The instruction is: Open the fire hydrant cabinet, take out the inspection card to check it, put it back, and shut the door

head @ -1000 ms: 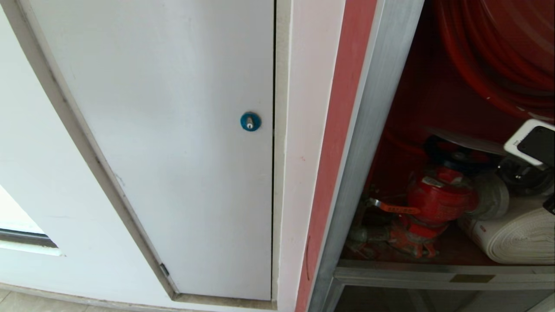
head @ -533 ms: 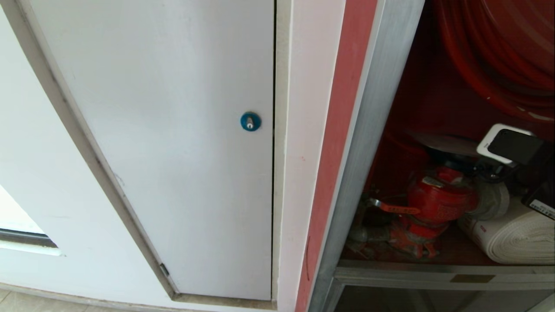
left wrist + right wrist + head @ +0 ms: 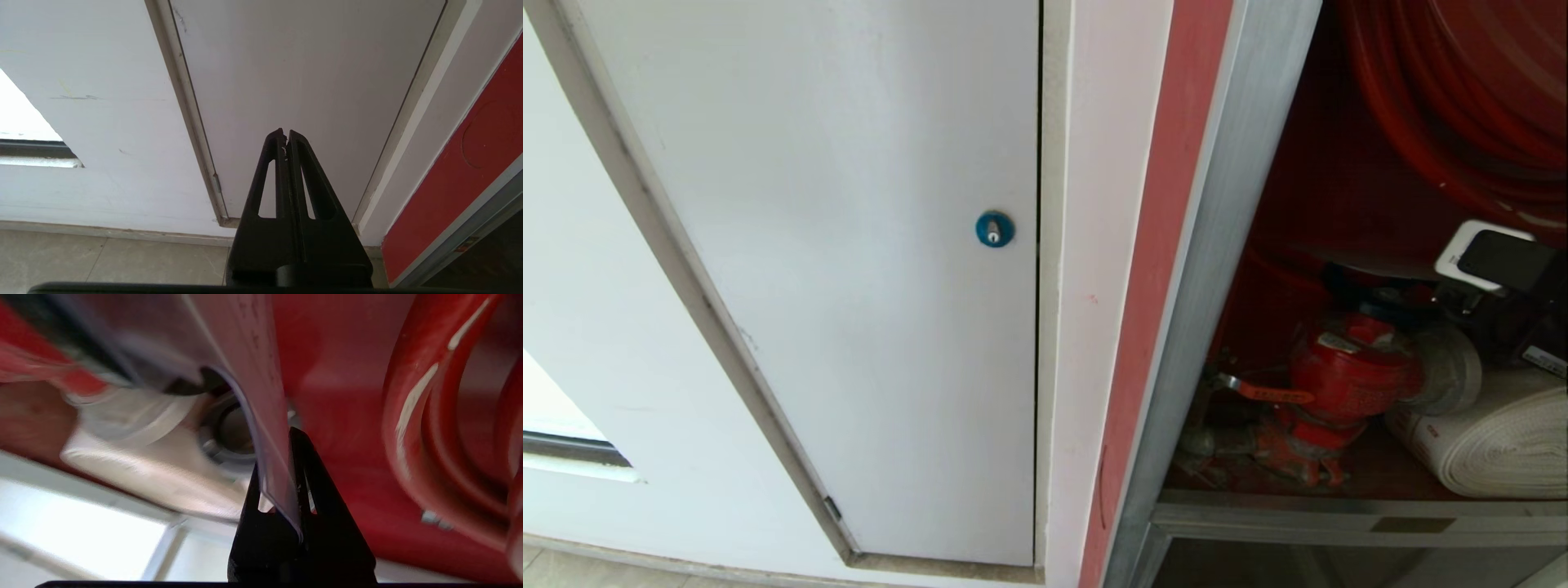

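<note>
Inspection card (image 3: 261,375) is pinched by one edge in the right gripper (image 3: 292,437), jaws clamped on it, inside the fire hydrant cabinet (image 3: 1217,245) at about 3 o'clock in the head view, above the red valve (image 3: 1347,367) and white rolled hose (image 3: 1494,445). Looks thin, light and floppy with a slick surface, so it'll probably bend and could slide out; I'd grip well in from the edge, not the very rim. Left gripper (image 3: 286,136) is parked facing the white panel (image 3: 306,81), jaws closed on nothing.
</note>
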